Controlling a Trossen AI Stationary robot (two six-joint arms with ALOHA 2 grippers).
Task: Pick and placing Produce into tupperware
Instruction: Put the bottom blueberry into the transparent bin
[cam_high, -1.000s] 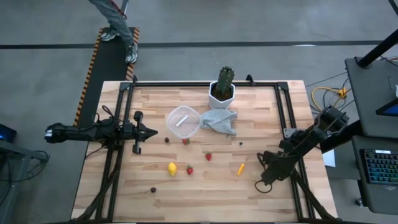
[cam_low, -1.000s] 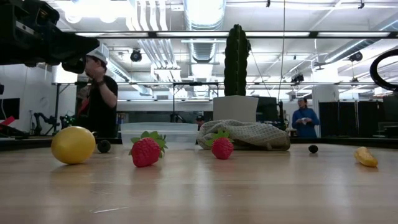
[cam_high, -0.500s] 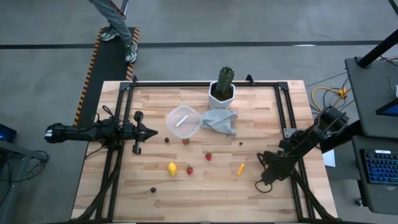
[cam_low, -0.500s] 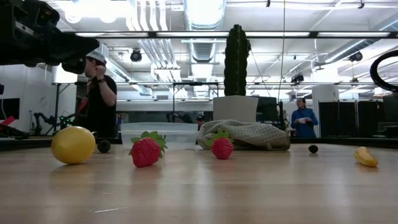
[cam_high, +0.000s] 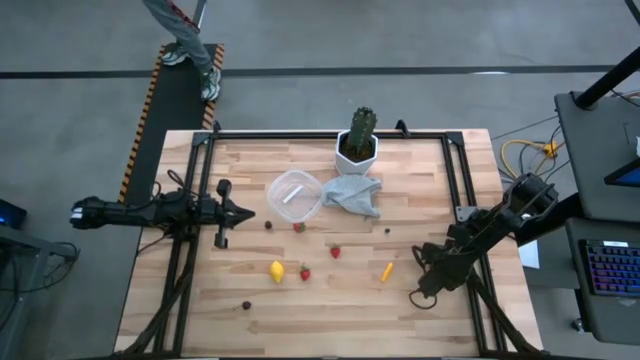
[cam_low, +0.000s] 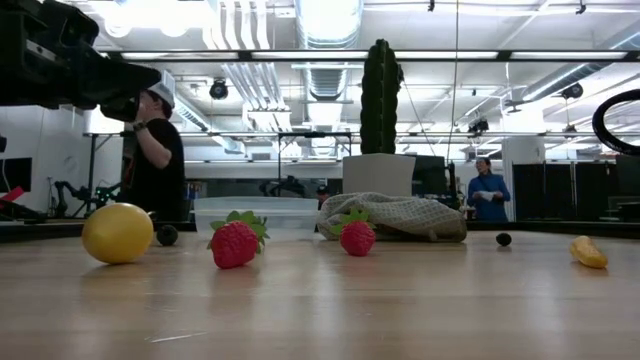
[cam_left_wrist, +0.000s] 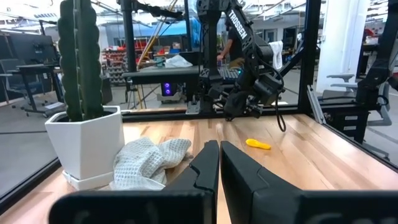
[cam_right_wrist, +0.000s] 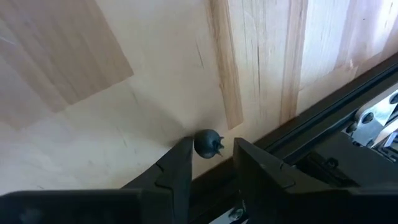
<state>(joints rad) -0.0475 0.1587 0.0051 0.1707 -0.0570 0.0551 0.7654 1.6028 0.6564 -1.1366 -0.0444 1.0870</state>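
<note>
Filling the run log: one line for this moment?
right gripper: open around dark berry | left gripper: shut, waiting | tupperware: no produce visible

On the table (cam_high: 420, 160): three strawberries, at (cam_high: 299, 227), (cam_high: 335, 252) and (cam_high: 305, 272); one lemon (cam_high: 276, 270); one carrot (cam_high: 387, 271). Dark berries: three, at (cam_high: 269, 225), (cam_high: 387, 231), (cam_high: 246, 305), plus one (cam_right_wrist: 208, 144) seen only by the right wrist. One tupperware (cam_high: 295, 195), one cloth (cam_high: 354, 195), one cactus (cam_high: 361, 128) in one pot (cam_high: 356, 155).
</note>
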